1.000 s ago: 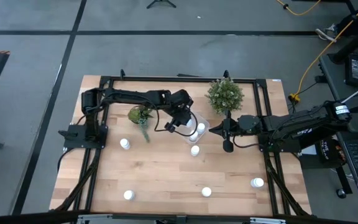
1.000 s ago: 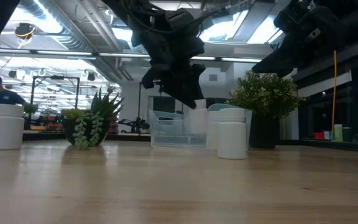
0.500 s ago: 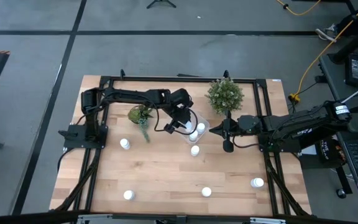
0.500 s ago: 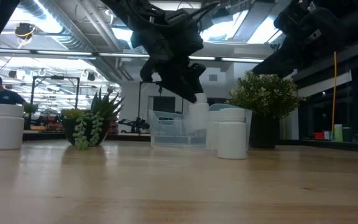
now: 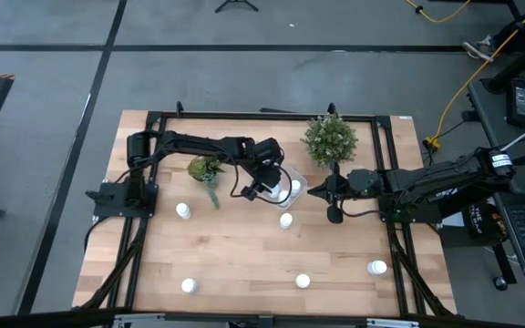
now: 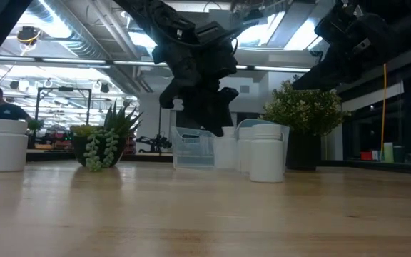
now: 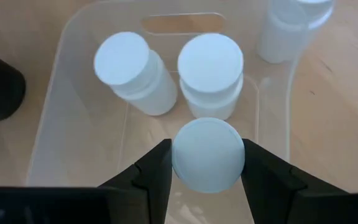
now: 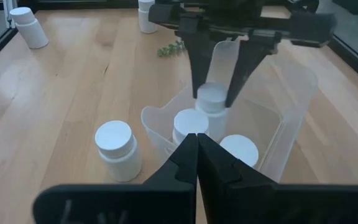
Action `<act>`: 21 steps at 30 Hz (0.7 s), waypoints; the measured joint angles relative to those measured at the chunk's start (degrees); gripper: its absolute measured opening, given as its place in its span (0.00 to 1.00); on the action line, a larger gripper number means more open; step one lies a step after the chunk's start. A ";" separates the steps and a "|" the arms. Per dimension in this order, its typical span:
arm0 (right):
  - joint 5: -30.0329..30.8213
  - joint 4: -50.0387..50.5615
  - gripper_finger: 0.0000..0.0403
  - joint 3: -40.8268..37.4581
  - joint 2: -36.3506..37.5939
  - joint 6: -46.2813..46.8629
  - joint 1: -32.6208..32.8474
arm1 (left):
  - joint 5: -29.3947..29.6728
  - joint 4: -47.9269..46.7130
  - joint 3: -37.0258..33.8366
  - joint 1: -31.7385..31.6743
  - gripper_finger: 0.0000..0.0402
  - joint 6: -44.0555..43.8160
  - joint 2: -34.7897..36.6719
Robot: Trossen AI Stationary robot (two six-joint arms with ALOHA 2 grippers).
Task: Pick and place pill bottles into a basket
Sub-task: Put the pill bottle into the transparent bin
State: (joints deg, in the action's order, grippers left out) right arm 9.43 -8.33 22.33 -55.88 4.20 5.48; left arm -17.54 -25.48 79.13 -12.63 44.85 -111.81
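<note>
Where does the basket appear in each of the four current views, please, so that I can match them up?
High view: basket at table centre, just right of the left gripper.
Low view: centre, on the table behind the left gripper, its wall at.
Left wrist view: fills the picture, rim at.
Right wrist view: centre right, wall at.
Shared landmark: the left gripper holding a bottle over the basket.

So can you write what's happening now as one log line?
left end effector: shut on pill bottle | over basket | two bottles inside | right end effector: shut, waiting nearby
</note>
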 joint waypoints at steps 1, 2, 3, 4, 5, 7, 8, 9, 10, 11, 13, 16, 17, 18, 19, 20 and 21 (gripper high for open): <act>0.00 0.02 0.02 0.00 -0.02 -0.04 0.02 | 0.04 -0.08 0.00 0.24 0.39 -0.01 0.00; 0.00 0.04 0.02 0.00 -0.04 -0.08 0.02 | 0.11 -0.12 0.00 0.55 0.39 0.17 0.00; 0.00 0.04 0.02 0.00 -0.04 -0.14 0.01 | 0.59 -0.31 0.00 0.86 0.39 0.59 0.00; 0.02 0.04 0.02 0.00 -0.04 -0.15 0.02 | 1.39 -0.51 0.00 1.18 0.39 1.06 -0.01; 0.02 0.04 0.02 0.00 -0.04 -0.15 0.02 | 2.48 -0.30 0.02 1.52 0.39 1.37 -0.11; 0.02 0.07 0.02 0.00 -0.04 -0.11 0.01 | 4.54 0.18 0.09 2.02 0.39 1.80 -0.22; 0.02 0.08 0.02 0.00 -0.04 -0.04 0.02 | 5.24 0.18 0.11 2.20 0.39 1.80 -0.22; 0.02 0.09 0.02 0.00 -0.04 -0.04 0.02 | 5.33 0.18 0.11 2.30 0.39 1.80 -0.22; 0.02 0.10 0.02 0.00 -0.04 -0.04 0.02 | 5.20 0.14 0.11 2.34 0.39 1.80 -0.22; 0.02 0.10 0.02 0.00 -0.04 -0.02 0.02 | 5.18 0.14 0.11 2.41 0.41 1.78 -0.22; 0.02 0.13 0.02 0.00 -0.04 -0.02 0.02 | 5.37 0.19 0.11 2.47 0.44 1.30 -0.24; 0.02 0.13 0.02 0.00 -0.04 -0.02 0.02 | 5.61 -0.08 0.10 2.52 0.47 0.84 -0.33; 0.02 0.13 0.02 0.00 -0.04 -0.02 0.00 | 5.46 -0.24 0.09 2.52 0.47 0.57 -0.34; 0.02 0.15 0.02 0.00 -0.04 -0.01 0.02 | 5.44 -0.45 0.08 2.52 0.47 0.30 -0.35; 0.02 0.17 0.02 0.00 -0.04 0.00 0.02 | 5.42 -0.48 0.07 2.52 0.47 -0.03 -0.35; 0.02 0.17 0.02 0.00 -0.04 0.00 0.01 | 5.45 -0.51 0.04 2.57 0.47 -0.26 -0.37; 0.02 0.17 0.02 0.00 -0.04 0.00 0.02 | 5.59 -0.56 0.00 2.59 0.47 -0.54 -0.40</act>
State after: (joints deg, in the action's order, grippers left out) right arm 9.45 -8.16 22.33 -55.92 4.21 5.50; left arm -11.95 -26.04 79.13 -10.04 44.31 -112.20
